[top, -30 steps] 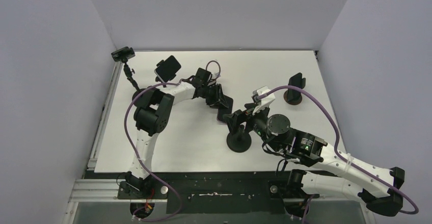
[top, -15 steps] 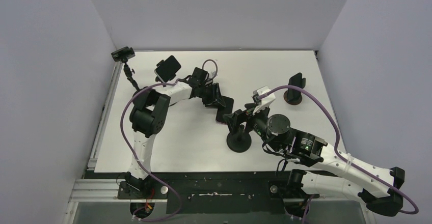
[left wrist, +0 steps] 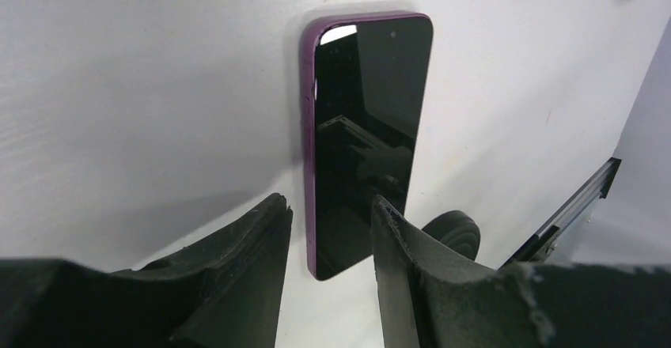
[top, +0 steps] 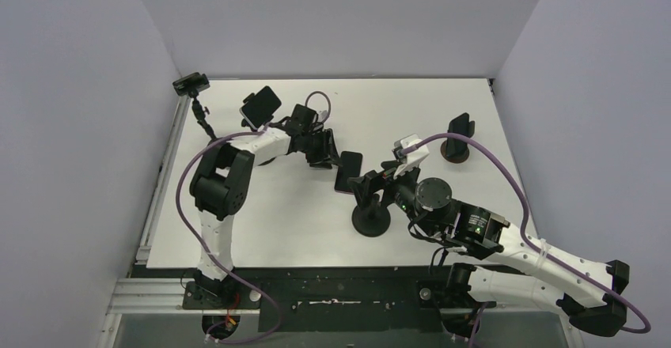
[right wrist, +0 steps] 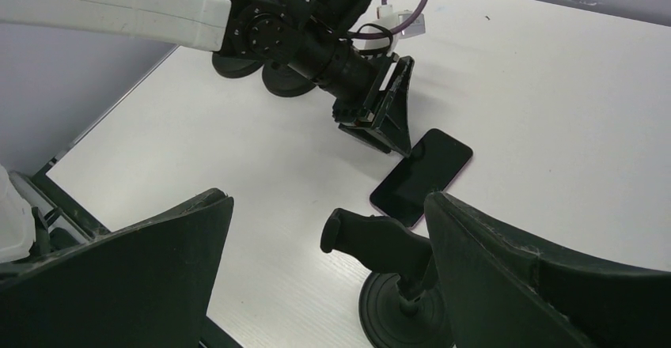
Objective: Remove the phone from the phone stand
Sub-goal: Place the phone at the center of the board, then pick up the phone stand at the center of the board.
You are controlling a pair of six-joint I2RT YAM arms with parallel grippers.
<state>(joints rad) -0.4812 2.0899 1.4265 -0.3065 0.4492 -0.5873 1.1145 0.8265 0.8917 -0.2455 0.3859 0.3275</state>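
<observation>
Left jaws have retreated; phone (top: 347, 172) lies flat beside stand (top: 370, 206).

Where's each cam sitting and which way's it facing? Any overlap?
Top external: high behind the bases, looking down on the table; left gripper and right gripper both show.
Left wrist: on the left arm, facing down at the phone lying flat; the left gripper fills the bottom edge.
Right wrist: on the right arm, facing across the empty stand toward the phone; the right gripper frames the lower corners.
Shared: both wrist views show the phone.
</observation>
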